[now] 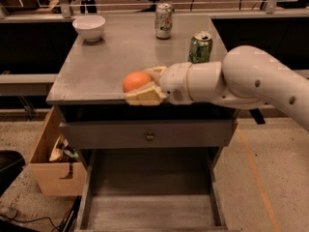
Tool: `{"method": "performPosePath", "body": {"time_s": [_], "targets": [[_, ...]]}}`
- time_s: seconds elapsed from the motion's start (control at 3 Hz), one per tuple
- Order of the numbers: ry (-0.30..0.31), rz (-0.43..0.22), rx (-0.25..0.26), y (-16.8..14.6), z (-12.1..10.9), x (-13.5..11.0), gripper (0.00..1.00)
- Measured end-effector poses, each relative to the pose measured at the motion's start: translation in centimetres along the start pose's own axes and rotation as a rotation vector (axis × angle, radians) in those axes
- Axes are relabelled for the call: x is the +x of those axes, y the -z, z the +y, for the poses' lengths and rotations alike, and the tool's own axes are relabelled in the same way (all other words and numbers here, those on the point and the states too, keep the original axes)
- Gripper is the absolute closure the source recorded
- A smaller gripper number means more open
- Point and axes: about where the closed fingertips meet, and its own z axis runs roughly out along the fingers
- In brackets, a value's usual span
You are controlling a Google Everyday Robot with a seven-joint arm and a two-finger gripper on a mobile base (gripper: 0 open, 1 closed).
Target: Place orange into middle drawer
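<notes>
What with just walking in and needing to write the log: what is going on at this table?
The robot's pincer is shut on a round bright orange fruit, holding it at the front edge of the grey table top. Below, the wide shallow grey drawer stands pulled out; the fruit is not yet in it. A white bowl, a silver soda can and a green soda can sit farther back on the table.
</notes>
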Motion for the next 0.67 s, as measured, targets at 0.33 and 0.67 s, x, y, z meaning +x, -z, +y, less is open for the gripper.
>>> {"method": "performPosePath", "body": {"time_s": [0.33,0.67], "targets": [[-0.033,0.062,0.013,4.9,4.7,2.6,1.0],[-0.135,0.117,0.044,8.4,7.0,8.3,1.0]]}}
